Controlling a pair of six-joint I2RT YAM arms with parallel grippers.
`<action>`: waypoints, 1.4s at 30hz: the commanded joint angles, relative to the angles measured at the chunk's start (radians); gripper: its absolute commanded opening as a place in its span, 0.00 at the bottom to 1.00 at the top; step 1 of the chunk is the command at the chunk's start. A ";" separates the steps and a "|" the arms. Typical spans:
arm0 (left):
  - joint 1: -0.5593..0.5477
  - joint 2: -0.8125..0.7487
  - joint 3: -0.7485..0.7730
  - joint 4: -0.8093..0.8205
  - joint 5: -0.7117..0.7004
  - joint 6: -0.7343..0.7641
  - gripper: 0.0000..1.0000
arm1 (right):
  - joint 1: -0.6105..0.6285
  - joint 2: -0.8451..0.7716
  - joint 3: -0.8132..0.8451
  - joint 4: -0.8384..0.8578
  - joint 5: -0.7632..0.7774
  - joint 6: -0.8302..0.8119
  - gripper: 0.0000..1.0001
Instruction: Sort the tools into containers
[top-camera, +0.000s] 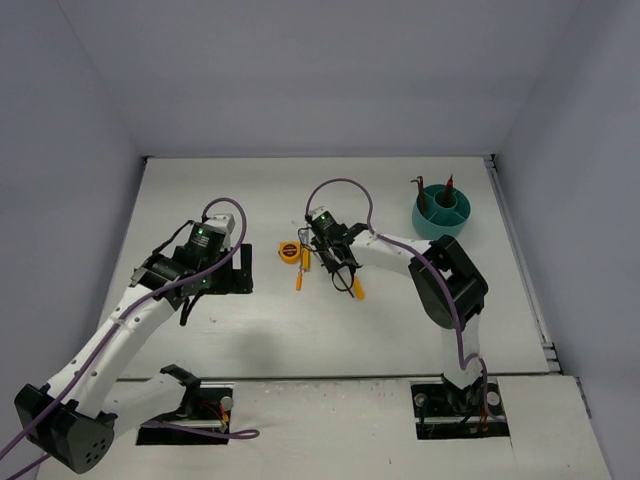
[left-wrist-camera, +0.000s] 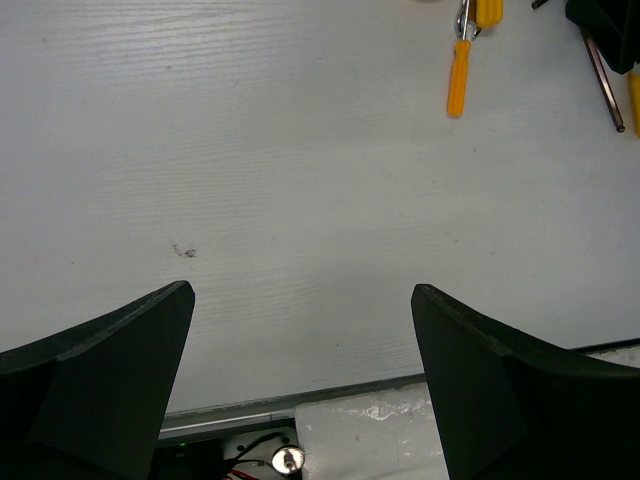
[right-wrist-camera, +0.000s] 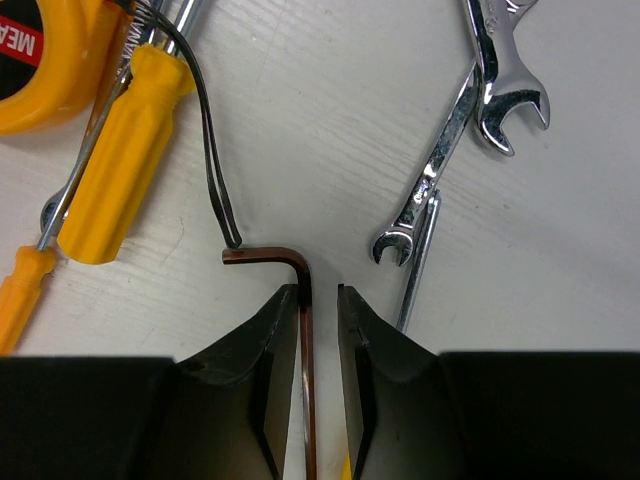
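Right arm (top-camera: 395, 245) stooped low, jaws slightly parted astride the dark L-shaped hex key (right-wrist-camera: 290, 258) (shaft half hidden); left arm (top-camera: 110, 335) held its jaws wide.

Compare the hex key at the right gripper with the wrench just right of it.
The hex key is dark, thin and L-shaped; the wrench is bright silver, flat, with an open-jawed end. The key's long leg runs between the right gripper's fingers; the wrench lies clear of them. Both are slim metal tools.
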 joint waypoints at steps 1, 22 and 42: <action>-0.004 0.013 0.020 0.026 -0.002 0.016 0.88 | 0.007 0.000 0.040 -0.057 -0.007 0.021 0.20; -0.004 -0.021 0.006 0.020 -0.005 0.015 0.88 | -0.003 0.167 0.166 -0.219 -0.110 -0.002 0.22; -0.004 -0.024 0.007 0.019 -0.002 0.009 0.88 | -0.017 0.195 0.176 -0.401 -0.190 -0.019 0.19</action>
